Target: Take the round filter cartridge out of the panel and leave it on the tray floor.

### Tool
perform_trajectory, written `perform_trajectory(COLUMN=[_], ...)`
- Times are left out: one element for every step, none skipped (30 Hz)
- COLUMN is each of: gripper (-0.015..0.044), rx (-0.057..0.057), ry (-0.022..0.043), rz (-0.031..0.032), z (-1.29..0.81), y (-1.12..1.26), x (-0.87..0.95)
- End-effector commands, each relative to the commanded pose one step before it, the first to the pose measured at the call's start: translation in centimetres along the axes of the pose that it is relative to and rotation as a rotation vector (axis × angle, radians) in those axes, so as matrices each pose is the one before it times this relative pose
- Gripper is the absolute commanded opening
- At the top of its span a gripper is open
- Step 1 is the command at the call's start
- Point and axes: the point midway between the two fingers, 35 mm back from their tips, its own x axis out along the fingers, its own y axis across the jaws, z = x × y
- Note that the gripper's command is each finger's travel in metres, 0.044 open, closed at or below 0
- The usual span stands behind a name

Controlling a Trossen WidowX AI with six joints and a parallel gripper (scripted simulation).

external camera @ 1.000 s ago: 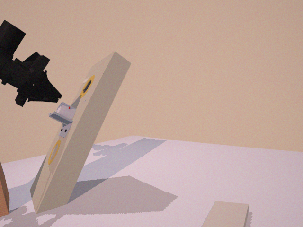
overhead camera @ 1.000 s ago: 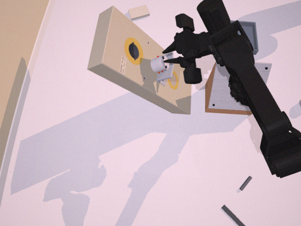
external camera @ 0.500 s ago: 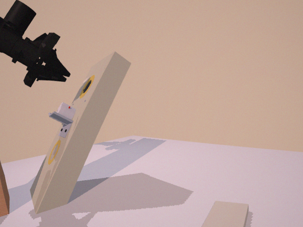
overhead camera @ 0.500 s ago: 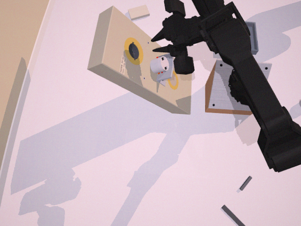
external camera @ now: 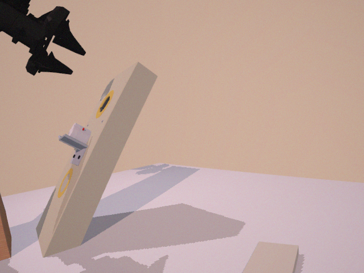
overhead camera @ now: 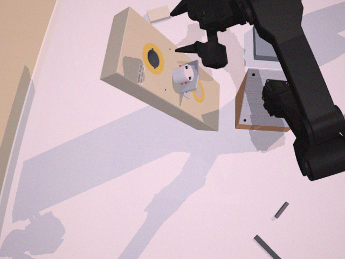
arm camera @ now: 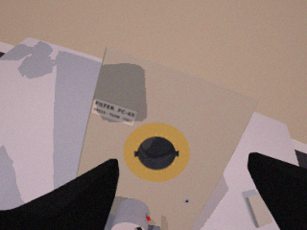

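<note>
The filter cartridge (overhead camera: 182,74), a pale grey round can with two narrow slots on its face and small red marks on its side, is out of its socket and rests on a small grey shelf bracket (overhead camera: 191,86) that juts from the face of the service panel (overhead camera: 130,36). The panel is a beige slab leaning back on the bench (overhead camera: 83,195). The yellow-ringed socket (overhead camera: 153,58) in the upper part of the panel holds nothing; it shows only a dark round hole with two notches. A second yellow ring (overhead camera: 201,95) sits on the panel face below the bracket, partly hidden by it. Beside the upper socket a small white label (arm camera: 115,110) carries two lines of print, too blurred to read for certain. To the side of the panel stands a wooden-sided block (overhead camera: 240,91) with a flat grey top; the arm covers part of it, and on the top that shows nothing lies. Beyond it is the grey open tray (overhead camera: 260,53), its inside mostly hidden by the arm. The tool (overhead camera: 172,32) hangs in the air above and away from the panel, its two black pointed fingers (external camera: 70,44) spread wide with nothing between them and touching nothing. A beige block (overhead camera: 158,13) lies flat on the bench past the panel's upper end, and two short dark bars (overhead camera: 281,209) lie well apart from everything else.
</note>
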Motion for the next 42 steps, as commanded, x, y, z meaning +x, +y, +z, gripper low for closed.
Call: perform_trajectory(gripper=[0.0328, 0.0305, 0.0305, 0.0305, 0.0305, 0.0305, 0.0305, 0.0305, 0.0305, 0.0305, 0.0305, 0.0305, 0.0305, 0.0305, 0.0305, 0.0305, 0.0305, 0.0305, 0.0305, 0.0305, 0.0305, 0.0305, 0.0305, 0.0305, 0.0305, 0.0305, 0.0305, 0.0305, 0.0305, 0.0305, 0.0305, 0.0305, 0.0305, 0.0305, 0.0305, 0.0305, 0.0305, 0.0305, 0.0305, 0.0305, 0.0305, 0.0305], rx=[0.1113, 0.0512, 0.0499, 0.0481, 0.0468, 0.0354, 0.0209, 0.0069, 0.0, 0.0, 0.0, 0.0, 0.0, 0.0, 0.0, 0.0, 0.0, 0.0, 0.0, 0.0, 0.0, 0.0, 0.0, 0.0, 0.0, 0.0, 0.0, 0.0, 0.0, 0.0, -0.0001, -0.0001, -0.0001, -0.0001, -0.0001, -0.0001, -0.0001, -0.0001, -0.0001, -0.0001, -0.0001, -0.0001], ry=[0.11269, 0.05443, 0.05609, 0.05717, 0.05868, 0.04649, 0.02829, 0.00949, 0.0, 0.0, 0.0, 0.0, 0.00002, 0.00006, 0.00009, 0.00009, 0.00008, 0.00006, 0.00005, 0.00004, 0.00002, 0.00001, 0.0, -0.00002, -0.00003, -0.00004, -0.00005, -0.00006, -0.00007, -0.00008, -0.00008, -0.00009, -0.0001, -0.0001, -0.00011, -0.00012, -0.00012, -0.00013, -0.00013, -0.00013, -0.00013, -0.00014], rz=[0.03251, 0.01211, 0.01138, 0.01045, 0.00952, 0.00667, 0.00368, 0.00117, 0.0, 0.0, 0.0, 0.0, -0.0001, -0.00029, -0.00046, -0.00049, -0.00048, -0.00043, -0.00039, -0.00035, -0.00031, -0.00027, -0.00023, -0.00019, -0.00015, -0.0001, -0.00006, -0.00002, 0.00002, 0.00006, 0.00011, 0.00015, 0.00019, 0.00023, 0.00028, 0.00032, 0.00036, 0.00041, 0.00045, 0.00049, 0.00053, 0.00058], z=[-2.697, -1.398, -1.401, -1.391, -1.393, -1.078, -0.644, -0.214, 0.0, 0.0, 0.0, 0.0, 0.002, 0.005, 0.008, 0.009, 0.009, 0.008, 0.008, 0.007, 0.007, 0.006, 0.006, 0.005, 0.004, 0.004, 0.003, 0.003, 0.002, 0.001, 0.001, 0.0, -0.001, -0.001, -0.002, -0.003, -0.003, -0.004, -0.005, -0.006, -0.006, -0.007], y=[0.877, 0.406, 0.386, 0.36, 0.338, 0.24, 0.132, 0.041, 0.0, 0.0, 0.0, 0.0, -0.003, -0.009, -0.015, -0.016, -0.015, -0.013, -0.012, -0.011, -0.009, -0.008, -0.006, -0.005, -0.003, -0.002, -0.001, 0.001, 0.002, 0.003, 0.005, 0.006, 0.007, 0.009, 0.01, 0.011, 0.013, 0.014, 0.015, 0.017, 0.018, 0.019], x=[1.326, 0.809, 0.81, 0.804, 0.804, 0.63, 0.384, 0.13, 0.0, 0.0, 0.0, 0.0, 0.028, 0.083, 0.138, 0.159, 0.166, 0.166, 0.165, 0.165, 0.165, 0.165, 0.164, 0.164, 0.164, 0.163, 0.163, 0.163, 0.163, 0.162, 0.162, 0.162, 0.161, 0.16, 0.16, 0.16, 0.159, 0.159, 0.159, 0.158, 0.158, 0.158])
